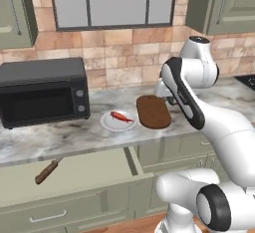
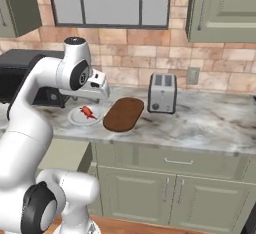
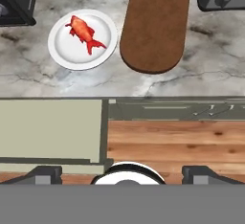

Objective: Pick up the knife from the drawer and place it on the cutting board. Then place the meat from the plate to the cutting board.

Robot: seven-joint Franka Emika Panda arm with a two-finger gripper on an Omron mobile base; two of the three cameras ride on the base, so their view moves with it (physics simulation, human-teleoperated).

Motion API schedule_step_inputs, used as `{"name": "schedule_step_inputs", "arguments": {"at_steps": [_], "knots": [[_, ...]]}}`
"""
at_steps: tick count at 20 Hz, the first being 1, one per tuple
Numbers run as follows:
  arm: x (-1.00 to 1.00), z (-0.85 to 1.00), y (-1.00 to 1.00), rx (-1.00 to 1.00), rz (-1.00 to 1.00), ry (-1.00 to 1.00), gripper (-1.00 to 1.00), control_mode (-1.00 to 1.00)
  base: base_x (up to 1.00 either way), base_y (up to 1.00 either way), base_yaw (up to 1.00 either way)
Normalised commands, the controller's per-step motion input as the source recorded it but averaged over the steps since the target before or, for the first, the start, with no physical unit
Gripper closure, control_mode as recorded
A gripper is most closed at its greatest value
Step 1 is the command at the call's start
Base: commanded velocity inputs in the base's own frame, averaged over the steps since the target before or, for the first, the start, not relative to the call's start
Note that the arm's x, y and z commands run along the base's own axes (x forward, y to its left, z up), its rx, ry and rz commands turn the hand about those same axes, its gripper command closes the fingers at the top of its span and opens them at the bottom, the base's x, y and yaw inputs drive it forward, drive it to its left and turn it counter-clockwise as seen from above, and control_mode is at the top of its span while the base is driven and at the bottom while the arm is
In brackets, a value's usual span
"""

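While the wide sage-green drawer (image 1: 74, 170) stands pulled out below the marbled grey surface (image 1: 60, 137), nothing of the task looks finished yet. The small slim knife with its brown wooden handle (image 1: 47, 171) lies on the drawer's flat pale floor, towards the drawer's left part in the left base view, untouched and well apart from the robot's hand (image 3: 122, 173). The dark brown wooden cutting board with rounded corners (image 3: 154, 24) lies bare on the surface, with neither knife nor meat on it. Just beside it sits the small round white plate (image 3: 64, 50), and the small red-orange piece of raw meat (image 3: 85, 32) rests on the plate. The hand hangs high above the front edge of the surface, looking straight down; its two dark fingertips (image 3: 45, 174) stand wide apart and grip nothing. Both halves of the job therefore remain, by my reading: first a reach down into the drawer for the knife and a carry to the board, then the meat from plate to board.
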Motion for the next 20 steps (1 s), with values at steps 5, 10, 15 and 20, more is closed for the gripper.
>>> {"name": "schedule_step_inputs", "arguments": {"at_steps": [5, 10, 15, 20], "knots": [[0.0, 0.0, 0.0, 0.0, 0.0, 0.0, -1.0, 1.0, 0.04, -0.16, 0.0], [0.0, 0.0, 0.0, 0.0, 0.0, 0.0, -1.0, 1.0, 0.09, 0.02, 0.0], [0.0, 0.0, 0.0, 0.0, 0.0, 0.0, -1.0, 1.0, 0.13, 0.01, 0.0], [0.0, 0.0, 0.0, 0.0, 0.0, 0.0, -1.0, 1.0, 0.21, 0.06, 0.0]]}}
